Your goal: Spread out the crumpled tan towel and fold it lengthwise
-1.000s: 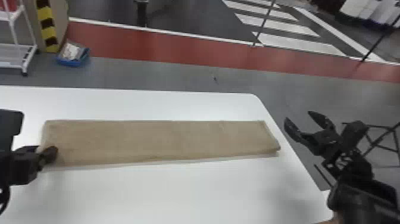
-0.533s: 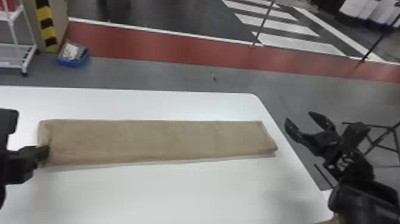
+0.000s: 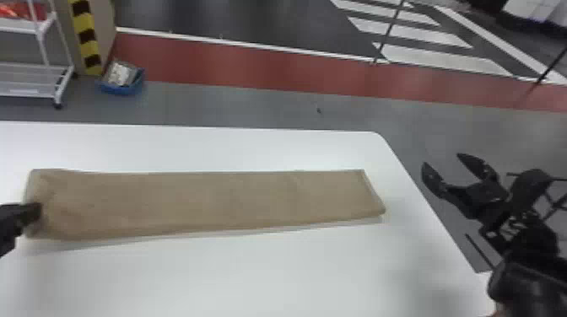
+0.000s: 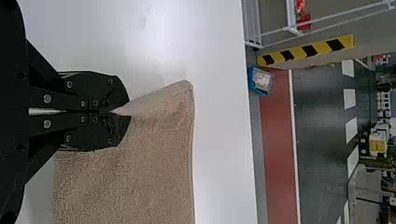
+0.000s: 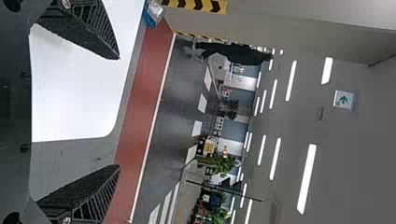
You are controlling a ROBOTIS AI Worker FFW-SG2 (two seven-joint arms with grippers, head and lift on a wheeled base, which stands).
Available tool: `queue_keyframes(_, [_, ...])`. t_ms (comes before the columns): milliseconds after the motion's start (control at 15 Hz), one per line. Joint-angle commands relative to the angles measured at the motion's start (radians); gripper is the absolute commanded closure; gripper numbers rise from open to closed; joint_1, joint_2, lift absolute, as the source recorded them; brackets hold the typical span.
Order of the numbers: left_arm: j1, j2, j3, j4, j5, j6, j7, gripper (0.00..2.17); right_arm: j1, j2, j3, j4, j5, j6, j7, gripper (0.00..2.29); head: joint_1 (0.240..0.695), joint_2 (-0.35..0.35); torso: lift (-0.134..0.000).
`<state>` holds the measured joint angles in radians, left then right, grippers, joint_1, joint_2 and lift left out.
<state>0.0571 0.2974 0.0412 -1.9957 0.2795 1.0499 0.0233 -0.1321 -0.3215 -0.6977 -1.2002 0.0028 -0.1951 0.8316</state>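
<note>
One wide floor [image 3: 253,101] spreads behind and to the right of the table, grey near it, then crossed by a red band, then dark with white stripes. The white table [image 3: 261,274], with a rounded far right corner, fills most of the lower part of the head view.

The tan towel [image 3: 219,202] lies on the table as a long, narrow folded strip running left to right. Its far edge is nearly straight, its right end slants, and its left end is puckered.

The right gripper [image 3: 443,160] hangs beyond the table's right edge, released, its two black fingers spread wide with a gap between them.

A white wheeled rack [image 3: 29,80] stands on the floor at the far left, next to a post with yellow and black stripes [image 3: 86,36].

At the towel's left end is the left gripper [image 3: 37,210]. In its wrist view the gripper [image 4: 127,111] is clenched, fingers together, grasping towel cloth at the tips.

Smallest is a blue bin [image 3: 122,88] on the floor beside the striped post, with something pale inside.
</note>
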Motion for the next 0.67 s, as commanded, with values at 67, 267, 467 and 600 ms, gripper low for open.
queue_keyframes(67, [0.027,0.006,0.034,-0.020,-0.002,0.017,-0.003,1.36,0.000,0.016,0.010,-0.019,0.003,0.007,0.000,0.05,0.695,-0.267,-0.125])
queue_keyframes(267, [0.018,0.005,0.017,0.015,-0.013,-0.087,0.015,0.44,0.000,0.028,0.026,-0.029,0.016,0.035,0.003,0.05,0.695,-0.241,-0.125])
queue_keyframes(467, [0.013,0.000,0.014,0.023,-0.025,-0.139,0.013,0.01,0.005,0.025,0.044,-0.048,0.022,0.151,0.050,0.06,0.695,-0.225,-0.125])
queue_keyframes(600, [-0.006,-0.001,0.014,0.029,-0.025,-0.139,0.010,0.01,-0.012,0.019,0.073,-0.071,0.029,0.262,0.073,0.07,0.695,-0.210,-0.125])
